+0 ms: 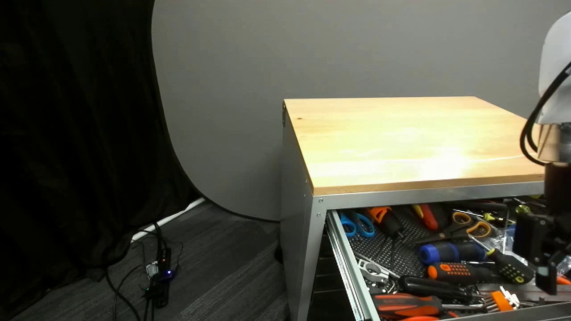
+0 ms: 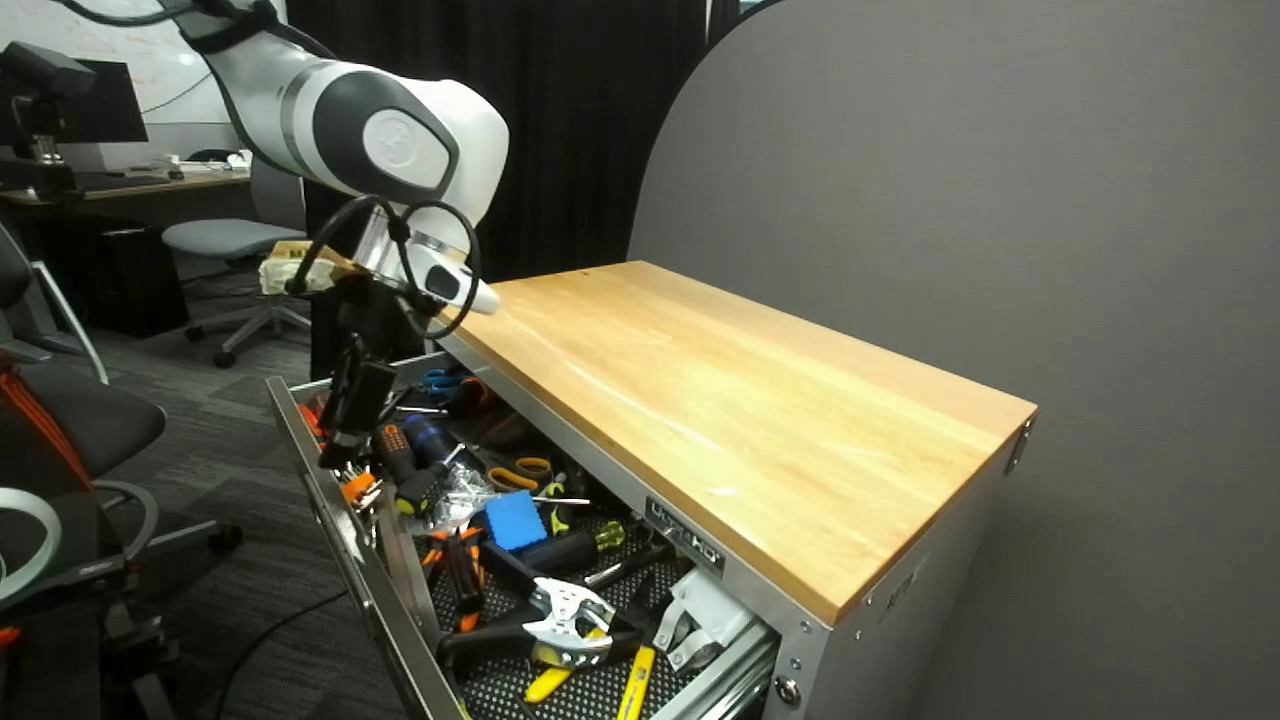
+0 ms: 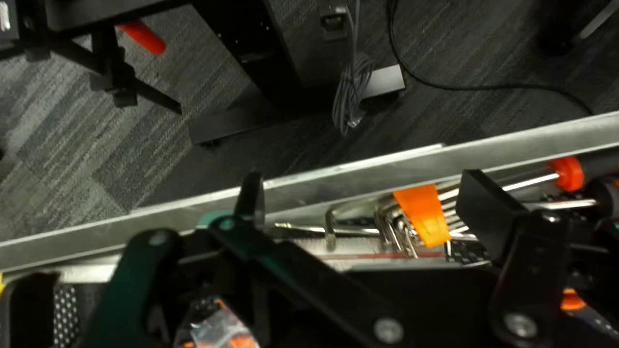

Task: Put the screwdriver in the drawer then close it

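Observation:
The drawer is pulled out of the cabinet; its side rail [image 1: 352, 267] and front wall [image 2: 375, 595] show in the exterior views. A screwdriver with a black and yellow handle [image 1: 513, 267] lies on the other tools inside the drawer; it also shows in an exterior view [image 2: 415, 492]. A red and black screwdriver [image 1: 406, 306] lies near the drawer's front. My gripper [image 3: 365, 200] is open and empty, over the drawer by its front wall [image 3: 348, 181]. It also shows in both exterior views [image 1: 546, 278] [image 2: 342, 450]. Hex keys in an orange holder [image 3: 423, 215] lie below, between its fingers.
The cabinet has a wooden top [image 1: 401, 142]. The drawer also holds scissors [image 2: 517, 472], a blue block [image 2: 514, 520], a spring clamp [image 2: 570, 620] and a blue cylinder [image 1: 450, 252]. Chairs [image 2: 70, 430] and a desk stand beyond the drawer front.

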Robot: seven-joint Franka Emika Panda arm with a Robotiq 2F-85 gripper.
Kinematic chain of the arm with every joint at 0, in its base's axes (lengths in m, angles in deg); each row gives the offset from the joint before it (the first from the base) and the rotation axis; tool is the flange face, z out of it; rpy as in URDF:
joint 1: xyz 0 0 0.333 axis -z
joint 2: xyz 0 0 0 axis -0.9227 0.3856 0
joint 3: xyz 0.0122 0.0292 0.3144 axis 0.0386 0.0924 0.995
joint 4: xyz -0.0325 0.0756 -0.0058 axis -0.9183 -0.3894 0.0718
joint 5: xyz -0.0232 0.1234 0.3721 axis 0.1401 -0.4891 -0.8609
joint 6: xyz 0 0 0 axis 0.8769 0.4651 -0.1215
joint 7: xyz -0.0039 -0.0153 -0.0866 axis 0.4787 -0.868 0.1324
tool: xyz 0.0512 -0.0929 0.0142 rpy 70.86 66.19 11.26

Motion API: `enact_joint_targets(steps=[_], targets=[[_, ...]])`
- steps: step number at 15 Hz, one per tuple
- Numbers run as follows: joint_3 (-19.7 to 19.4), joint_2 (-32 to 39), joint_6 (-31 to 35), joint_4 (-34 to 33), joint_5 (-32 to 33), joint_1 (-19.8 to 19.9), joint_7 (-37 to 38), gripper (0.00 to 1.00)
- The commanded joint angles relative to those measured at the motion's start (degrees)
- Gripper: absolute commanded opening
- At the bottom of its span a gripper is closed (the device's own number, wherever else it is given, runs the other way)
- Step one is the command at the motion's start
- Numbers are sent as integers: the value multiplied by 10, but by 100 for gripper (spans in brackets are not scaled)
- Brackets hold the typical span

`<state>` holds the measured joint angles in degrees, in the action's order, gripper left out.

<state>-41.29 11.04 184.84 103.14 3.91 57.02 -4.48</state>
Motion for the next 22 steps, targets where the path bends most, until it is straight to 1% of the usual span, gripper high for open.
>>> enact_joint_targets(steps=[1,2,3,4,7,11,12,13,16,17,18,19,20,22], targets=[[-9,-22,-14,46,-17,12,9,100],[-11,-21,-13,53,-16,14,6,100],[-14,-23,-10,61,-14,16,8,75],[-15,-21,-10,65,-14,18,7,74],[-19,-21,-2,79,-13,20,11,49],[-19,-19,26,88,-13,18,23,19],[-20,-20,43,91,-13,17,30,11],[-21,-21,64,96,-16,17,37,6],[-20,-18,115,102,-21,16,53,0],[-19,-19,135,103,-28,16,60,1],[-18,-19,156,103,-37,16,63,3],[-18,-19,167,104,-40,14,71,3],[-19,-18,184,105,-44,13,81,5],[-22,-19,212,104,-41,10,106,5]])
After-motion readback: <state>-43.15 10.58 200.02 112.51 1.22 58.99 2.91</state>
